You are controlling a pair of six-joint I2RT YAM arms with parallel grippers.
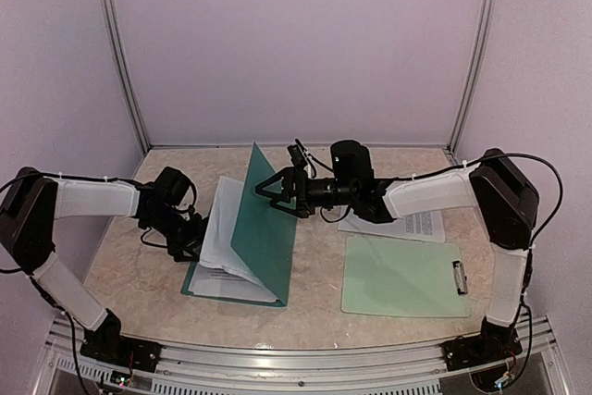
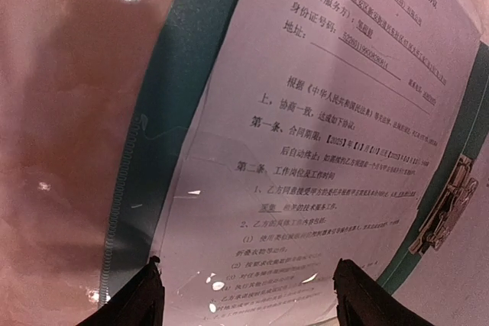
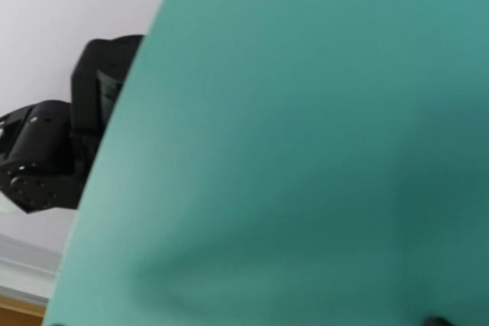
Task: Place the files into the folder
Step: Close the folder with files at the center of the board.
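Observation:
The dark teal folder [image 1: 268,238] lies open left of centre, its cover standing up steeply. White printed files [image 1: 220,233] rest inside it, curling up against the cover. Up close the top sheet [image 2: 321,127] shows black text, with the folder's teal edge [image 2: 176,112] and a metal clip [image 2: 447,204] beside it. My left gripper [image 1: 190,233] [image 2: 248,299] hovers over the sheet's left edge, open, nothing between its fingers. My right gripper [image 1: 270,191] stands open against the raised cover [image 3: 306,150], which fills its view. Another printed sheet [image 1: 418,223] lies under the right arm.
A pale mint clipboard [image 1: 402,277] with a metal clip lies at the front right. The left arm [image 3: 69,150] shows past the cover's edge. White walls and metal posts close in the table at the back and sides.

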